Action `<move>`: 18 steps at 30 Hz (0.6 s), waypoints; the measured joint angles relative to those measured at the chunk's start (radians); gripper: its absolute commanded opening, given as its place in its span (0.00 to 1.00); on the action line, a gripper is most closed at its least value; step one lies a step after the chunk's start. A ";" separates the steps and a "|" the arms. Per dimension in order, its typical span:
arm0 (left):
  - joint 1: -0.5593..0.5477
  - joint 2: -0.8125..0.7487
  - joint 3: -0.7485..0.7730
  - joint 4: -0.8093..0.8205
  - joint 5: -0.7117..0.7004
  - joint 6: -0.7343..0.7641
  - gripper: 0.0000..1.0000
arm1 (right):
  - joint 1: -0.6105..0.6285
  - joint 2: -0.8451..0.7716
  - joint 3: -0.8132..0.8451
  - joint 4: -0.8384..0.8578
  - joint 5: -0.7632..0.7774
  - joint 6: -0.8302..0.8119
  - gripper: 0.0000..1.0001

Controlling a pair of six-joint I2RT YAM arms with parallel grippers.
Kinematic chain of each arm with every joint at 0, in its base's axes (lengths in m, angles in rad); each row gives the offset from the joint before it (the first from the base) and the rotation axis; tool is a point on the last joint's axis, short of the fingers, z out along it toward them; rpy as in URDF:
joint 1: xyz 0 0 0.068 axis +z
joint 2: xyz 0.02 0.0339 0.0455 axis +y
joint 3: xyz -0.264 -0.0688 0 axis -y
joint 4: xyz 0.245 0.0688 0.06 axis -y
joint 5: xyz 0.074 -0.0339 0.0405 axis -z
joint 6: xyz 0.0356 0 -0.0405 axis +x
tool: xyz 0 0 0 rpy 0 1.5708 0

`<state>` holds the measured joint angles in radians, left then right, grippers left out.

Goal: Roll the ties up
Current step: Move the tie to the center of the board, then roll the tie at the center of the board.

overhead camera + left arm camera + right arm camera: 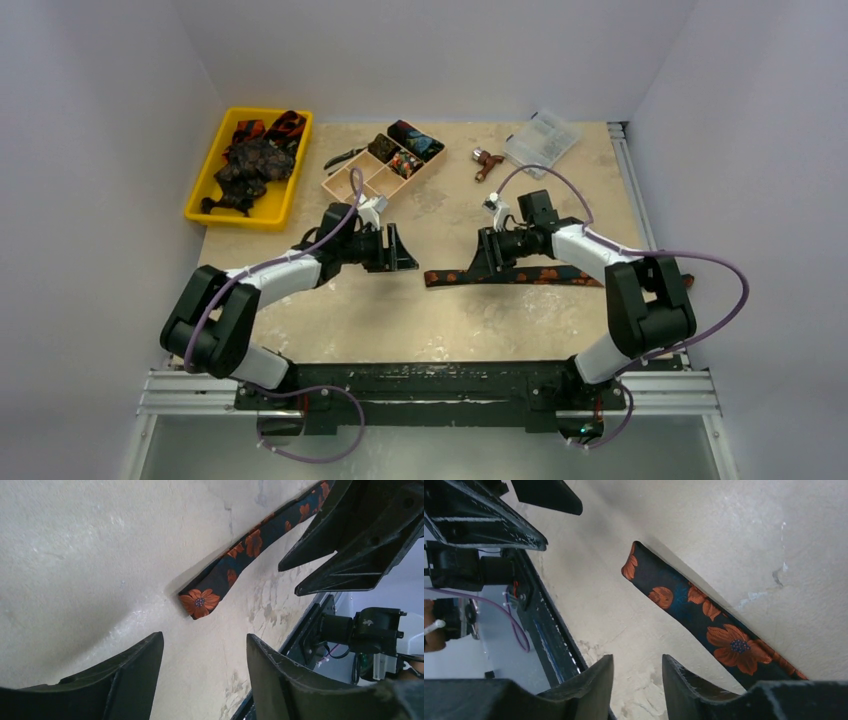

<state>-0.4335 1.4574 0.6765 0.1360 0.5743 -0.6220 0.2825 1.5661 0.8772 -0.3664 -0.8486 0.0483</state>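
One dark tie with orange flowers lies flat and unrolled across the middle of the table. Its narrow end points toward my left gripper, which hovers just left of it. In the left wrist view that gripper is open with only bare table between its fingers. My right gripper hangs over the tie's left part. In its own view it is open on a narrower gap and empty, with the tie running just beside its right finger. Several more ties are heaped in a yellow bin.
A tan compartment box behind the left gripper holds rolled ties. Pliers lie beside it. A small red-brown tool and a clear plastic case sit at the back right. Purple cables loop from both arms.
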 measured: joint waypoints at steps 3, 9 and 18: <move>-0.027 0.034 -0.013 0.021 -0.007 -0.021 0.54 | 0.000 0.002 -0.021 0.033 0.001 0.048 0.24; -0.112 0.066 -0.021 0.057 -0.010 -0.031 0.48 | 0.000 0.046 -0.017 0.092 -0.002 0.086 0.05; -0.117 0.158 -0.020 0.137 -0.004 -0.073 0.43 | 0.006 0.146 -0.003 0.124 -0.002 0.133 0.00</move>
<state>-0.5503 1.6154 0.6567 0.2726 0.5705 -0.6949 0.2882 1.7123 0.8738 -0.2424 -0.8505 0.1814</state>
